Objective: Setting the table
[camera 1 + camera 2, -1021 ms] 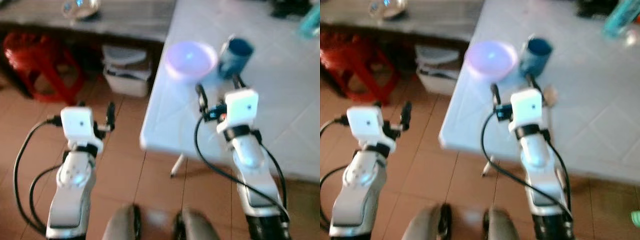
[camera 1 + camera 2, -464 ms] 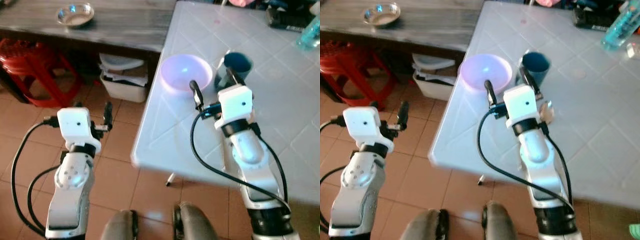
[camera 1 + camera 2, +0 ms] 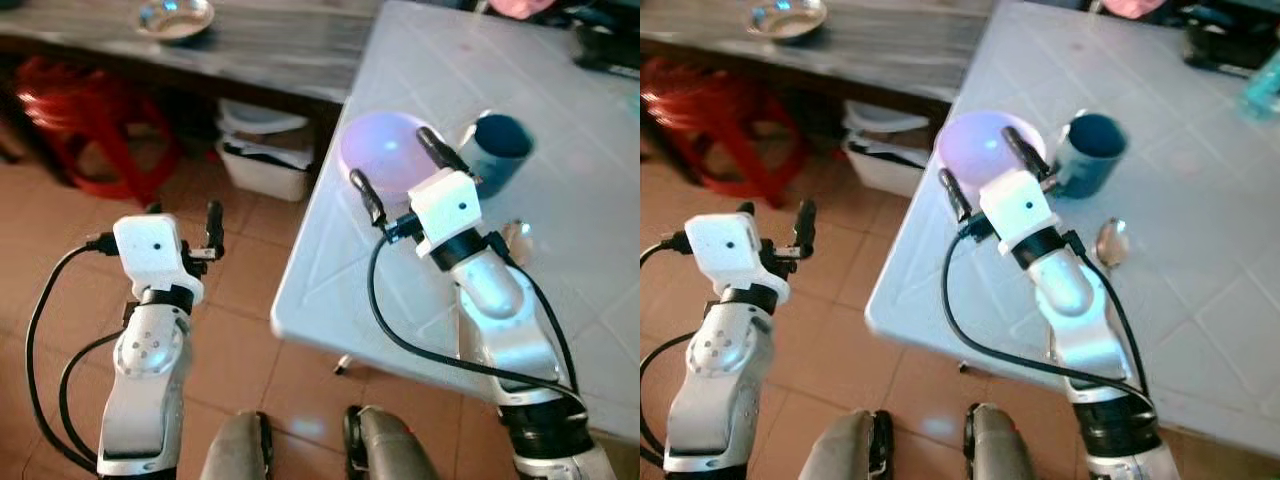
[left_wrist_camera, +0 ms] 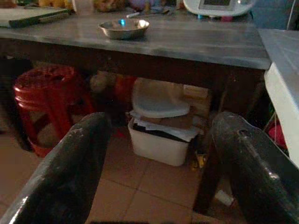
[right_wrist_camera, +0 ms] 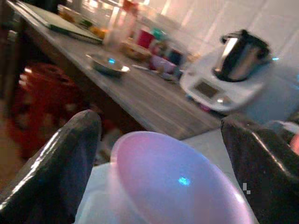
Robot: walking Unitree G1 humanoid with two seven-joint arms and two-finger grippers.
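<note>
— Item one?
— Bowl [image 3: 985, 148], pale pink plastic, upright, on the white tiled table [image 3: 1200, 290] near the corner closest to the robot. In the right wrist view the bowl [image 5: 173, 182] sits between the two black fingers.

— What stands beside it?
— A dark blue cup [image 3: 1090, 155], upright, just beside the bowl on the side away from the table's edge. A spoon [image 3: 1110, 243] lies on the table nearer the robot than the cup, apart from it.

— The right gripper?
— Right gripper [image 3: 985, 165], over the table, fingers spread wide on either side of the bowl. One fingertip is at the near rim, the other at the side toward the cup. Whether either touches the bowl cannot be told. It grasps nothing.

— The left gripper?
— Left gripper [image 3: 180, 215], held over the brown tile floor [image 3: 250, 300], off the table's edge, fingers parted and empty. In its wrist view the fingers [image 4: 70, 172] frame the space under a bench.

— Surroundings?
— A long grey wooden bench [image 3: 260, 45] running along the table's far-left side, with a small metal dish [image 3: 175, 17] on it. Under the bench, a red plastic stool [image 3: 80, 110] and a white tub [image 3: 262, 155] with a lid resting on top. A white kitchen appliance [image 5: 229, 77] farther along the bench, in the right wrist view.
</note>
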